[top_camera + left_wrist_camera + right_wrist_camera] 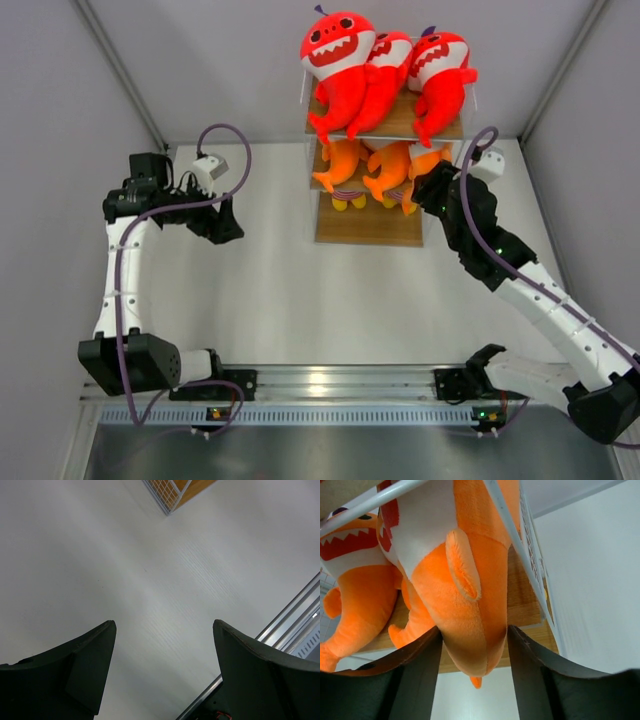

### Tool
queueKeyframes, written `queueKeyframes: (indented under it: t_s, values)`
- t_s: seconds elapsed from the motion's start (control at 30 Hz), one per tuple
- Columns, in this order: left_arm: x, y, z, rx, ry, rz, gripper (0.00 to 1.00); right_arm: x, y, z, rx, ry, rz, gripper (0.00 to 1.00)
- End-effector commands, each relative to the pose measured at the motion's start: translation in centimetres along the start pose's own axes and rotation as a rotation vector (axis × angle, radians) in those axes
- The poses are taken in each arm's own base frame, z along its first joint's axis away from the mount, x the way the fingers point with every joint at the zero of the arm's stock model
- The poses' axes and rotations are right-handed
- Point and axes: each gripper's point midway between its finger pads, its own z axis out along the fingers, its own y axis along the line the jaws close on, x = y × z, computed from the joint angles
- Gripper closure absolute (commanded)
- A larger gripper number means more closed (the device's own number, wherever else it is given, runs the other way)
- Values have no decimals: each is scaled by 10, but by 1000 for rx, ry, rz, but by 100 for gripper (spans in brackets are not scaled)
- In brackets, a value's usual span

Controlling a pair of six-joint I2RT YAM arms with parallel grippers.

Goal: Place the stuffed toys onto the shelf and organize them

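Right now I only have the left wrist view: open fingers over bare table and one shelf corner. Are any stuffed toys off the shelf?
Observer: No. Three red sharks sit on the top tier of the shelf, and three orange fish on its middle tier.
Reviewer: Is the right arm free, then?
Observer: No. The right gripper is closed on the rightmost orange fish, at the middle tier's right edge.

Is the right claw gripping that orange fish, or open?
Gripping: in the wrist view, both fingers of the right gripper press the sides of the fish at the shelf.
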Motion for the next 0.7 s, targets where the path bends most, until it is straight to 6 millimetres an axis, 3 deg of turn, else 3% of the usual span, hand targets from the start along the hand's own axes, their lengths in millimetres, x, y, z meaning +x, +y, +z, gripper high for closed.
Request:
queueKeyframes:
  t_s: [0.0, 0.1, 0.17, 0.2, 0.27, 0.4, 0.5, 0.67]
  values:
    - [-1, 1, 4, 26, -10, 10, 16, -20, 15, 4, -55, -63, 74, 49]
    - [-2, 0, 5, 32, -10, 7, 16, -19, 15, 8, -52, -67, 68, 68]
    - [-1, 0, 6, 36, -7, 8, 16, -24, 16, 9, -61, -78, 45, 85]
    - [0, 1, 7, 38, -6, 5, 16, -27, 20, 9, -77, -82, 36, 98]
    - [1, 1, 7, 40, -3, 3, 16, -32, 23, 8, -100, -92, -20, 100]
    - [1, 1, 7, 38, -3, 6, 17, -37, 52, 0, -265, -80, -115, 100]
    - [1, 1, 6, 33, -2, 10, 17, -33, 63, -7, -349, -48, -97, 100]
    - [2, 0, 6, 37, -4, 9, 17, -44, 72, -22, -452, -45, -40, 100]
